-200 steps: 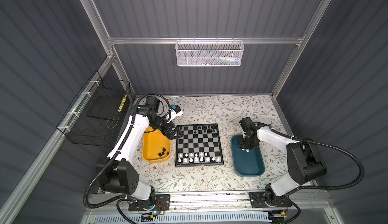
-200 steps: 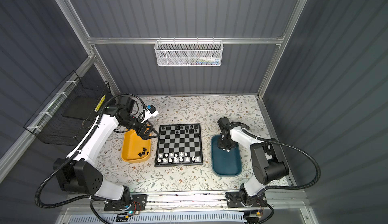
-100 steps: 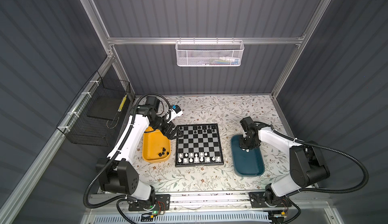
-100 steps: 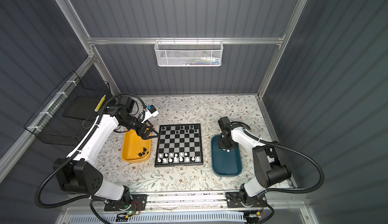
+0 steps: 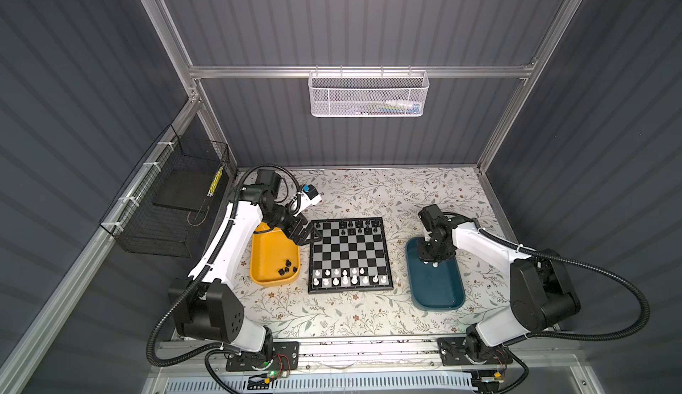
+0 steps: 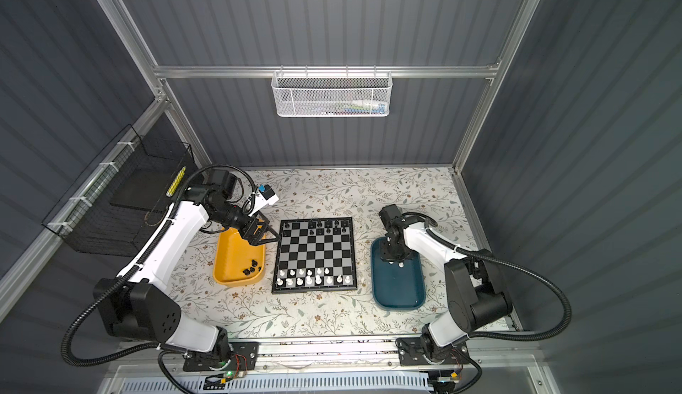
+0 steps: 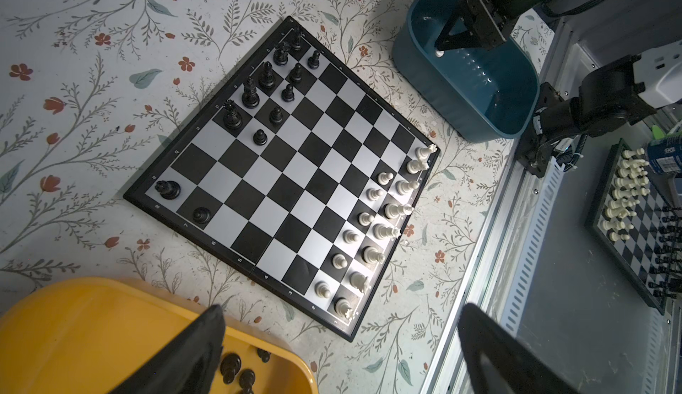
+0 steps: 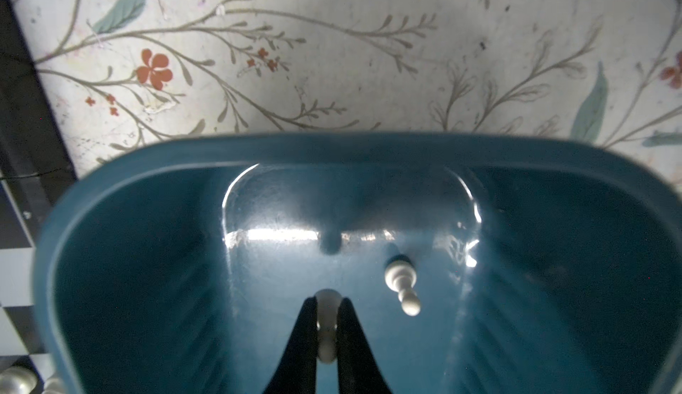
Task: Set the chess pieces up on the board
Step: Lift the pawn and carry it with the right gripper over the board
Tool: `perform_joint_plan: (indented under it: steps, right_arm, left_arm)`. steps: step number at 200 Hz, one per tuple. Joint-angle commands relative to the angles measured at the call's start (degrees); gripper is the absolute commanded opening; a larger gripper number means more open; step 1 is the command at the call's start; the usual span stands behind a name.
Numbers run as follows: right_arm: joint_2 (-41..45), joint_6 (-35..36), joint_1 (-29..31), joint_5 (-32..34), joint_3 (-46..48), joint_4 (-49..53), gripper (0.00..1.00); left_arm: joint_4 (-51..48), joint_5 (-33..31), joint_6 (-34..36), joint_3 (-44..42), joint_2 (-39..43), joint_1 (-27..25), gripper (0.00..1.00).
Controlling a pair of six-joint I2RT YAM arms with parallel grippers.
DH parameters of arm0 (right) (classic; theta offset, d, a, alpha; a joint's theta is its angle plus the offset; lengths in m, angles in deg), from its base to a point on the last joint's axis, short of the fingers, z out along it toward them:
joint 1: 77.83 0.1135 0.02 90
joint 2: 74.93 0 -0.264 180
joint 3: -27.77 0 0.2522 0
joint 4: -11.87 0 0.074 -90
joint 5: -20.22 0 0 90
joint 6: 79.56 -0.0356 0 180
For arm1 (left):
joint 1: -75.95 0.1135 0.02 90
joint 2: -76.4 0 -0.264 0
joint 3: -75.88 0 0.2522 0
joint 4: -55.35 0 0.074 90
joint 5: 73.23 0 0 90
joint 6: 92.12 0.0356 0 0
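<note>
Since the earlier frames the right arm's elbow has shifted slightly. The right gripper (image 8: 326, 312) remains low inside the teal tray (image 8: 332, 148), and the left arm has not moved. The right jaws are closed narrowly on a white pawn (image 8: 326, 331), which is pinched between the two fingertips with its round base protruding just past them. Whether the base touches the tray floor cannot be determined. A second white pawn (image 8: 401, 281) stands upright on the tray floor, just beside the jaws and clear of them. The board (image 5: 348, 252) lies between the two grippers. The white pieces (image 7: 383, 218) stand in two rows along one edge, and the black pieces (image 7: 265, 89) are grouped along the opposite edge. The left gripper (image 5: 308, 235) hovers with its jaws spread wide and holds nothing. It is above the gap between the board's corner and the yellow tray (image 5: 265, 259). Loose black pieces (image 5: 287, 266) lie in that tray, nearer the arm bases than the open jaws.
</note>
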Motion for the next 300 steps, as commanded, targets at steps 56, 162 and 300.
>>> perform_joint_plan:
  steps: [56, 162, 300]
  right_arm:
    - [2.54, -1.54, 3.38, 2.11, -6.10, 6.30, 0.14]
    - [-6.27, -5.04, 17.47, 2.08, -19.62, 8.85, 0.14]
    - [-16.37, -9.37, 28.34, -1.98, -23.11, 5.25, 0.14]
  left_arm:
    - [-1.47, 0.37, 0.45, 0.83, 0.29, -0.28, 0.99]
    - [-1.38, 0.46, 0.43, 0.21, 1.13, -0.33, 1.00]
    - [-1.45, 2.05, 0.23, 0.18, 1.63, -0.28, 0.99]
